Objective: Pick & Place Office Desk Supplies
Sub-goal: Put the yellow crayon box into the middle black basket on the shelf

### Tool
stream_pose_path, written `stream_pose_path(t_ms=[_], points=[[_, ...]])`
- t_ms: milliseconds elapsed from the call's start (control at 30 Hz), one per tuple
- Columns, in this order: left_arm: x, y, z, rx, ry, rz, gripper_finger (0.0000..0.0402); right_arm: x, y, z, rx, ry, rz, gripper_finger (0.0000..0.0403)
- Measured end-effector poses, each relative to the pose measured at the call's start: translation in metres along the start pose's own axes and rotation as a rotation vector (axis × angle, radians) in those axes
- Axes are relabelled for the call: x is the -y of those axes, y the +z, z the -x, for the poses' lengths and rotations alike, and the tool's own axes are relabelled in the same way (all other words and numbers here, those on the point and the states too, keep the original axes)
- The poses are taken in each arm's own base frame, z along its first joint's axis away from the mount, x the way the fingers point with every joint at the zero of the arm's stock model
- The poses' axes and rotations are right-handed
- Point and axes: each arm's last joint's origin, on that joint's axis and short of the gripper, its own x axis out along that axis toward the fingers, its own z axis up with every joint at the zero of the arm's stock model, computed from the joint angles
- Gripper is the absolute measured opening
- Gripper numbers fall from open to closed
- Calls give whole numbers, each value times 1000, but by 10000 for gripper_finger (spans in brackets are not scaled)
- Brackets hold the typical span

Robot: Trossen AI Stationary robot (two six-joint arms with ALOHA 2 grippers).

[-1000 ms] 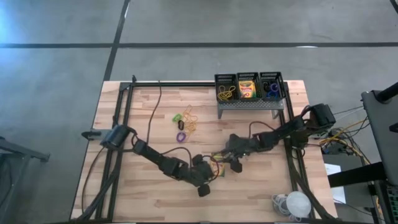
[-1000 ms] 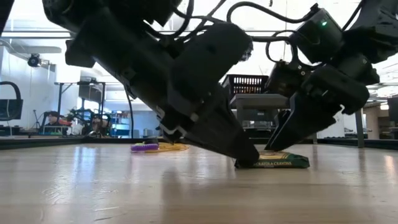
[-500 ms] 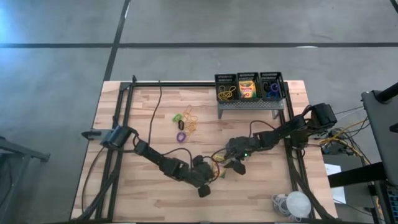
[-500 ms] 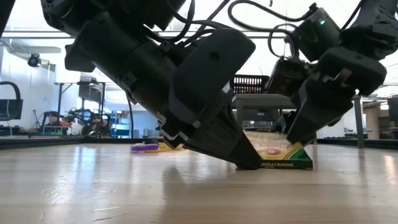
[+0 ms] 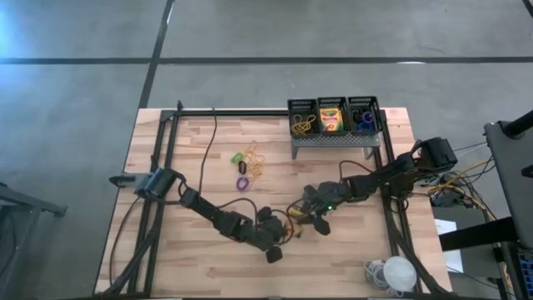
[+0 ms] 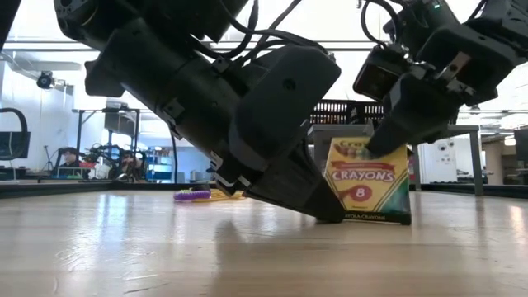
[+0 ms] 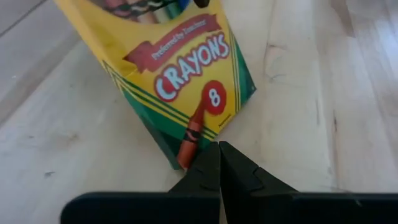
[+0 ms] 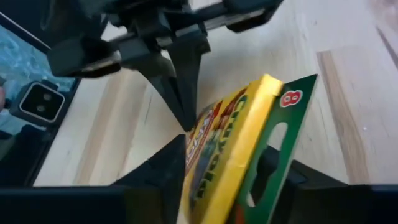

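The crayon box (image 6: 368, 180) now stands upright on its bottom edge near the middle of the table (image 5: 350, 258), its "Crayons 8" face turned to the low camera. A second ago it lay flat on the wood, and half a second ago it was tipped halfway, so I read this as the right arm levering it up on end.

My right gripper (image 8: 225, 163) has its fingers clamped on the box near its top, one finger on each broad side, as the right wrist view shows. My left gripper (image 7: 219, 163) sits just beside the box's lower corner with its fingers pressed together and holding nothing. It looks to be bracing the base as a backstop. I can't be sure whether the tips actually touch the cardboard.

Standing upright, the box is in the pose it needs for dropping into a slot, so I judge the lift and carry come next.

At the far side of the table, the three black mesh bins (image 5: 334, 115) sit on the grey perforated stand (image 5: 333, 143). The middle bin already holds another crayon box (image 5: 331, 119), and the left bin holds rubber bands (image 5: 301, 125). More rubber bands (image 5: 255, 160) and a purple ring (image 5: 242, 182) lie loose, well apart from the arms and not yet sorted.
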Motion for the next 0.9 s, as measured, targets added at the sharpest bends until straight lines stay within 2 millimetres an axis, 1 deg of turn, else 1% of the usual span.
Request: stream_pose_path(t_ms=[167,300,367,467,533,600,733,800,900], points=[[-1,4,5,1,11,-2,0,-3,3,3,22,3,7,84],[-2,13,17,-27,31,-14,0,-11,5,9,36,7,38,26],[0,19,29,-32,30,-16,0,-18,8,15,27,5,50,24],[7,28,43,-1,18,-2,1,-30,15,33,-25,-41,60,29],[12,28,48,18,19,-6,1,-41,28,50,-44,-106,93,29],[16,28,50,43,28,-23,1,-53,45,74,-76,-190,137,29],[18,27,51,88,71,-26,1,-78,90,135,-119,-413,243,29],[17,26,50,93,88,-30,1,-84,114,166,-130,-541,271,29],[17,26,50,96,89,-30,1,-84,148,205,-159,-636,302,29]])
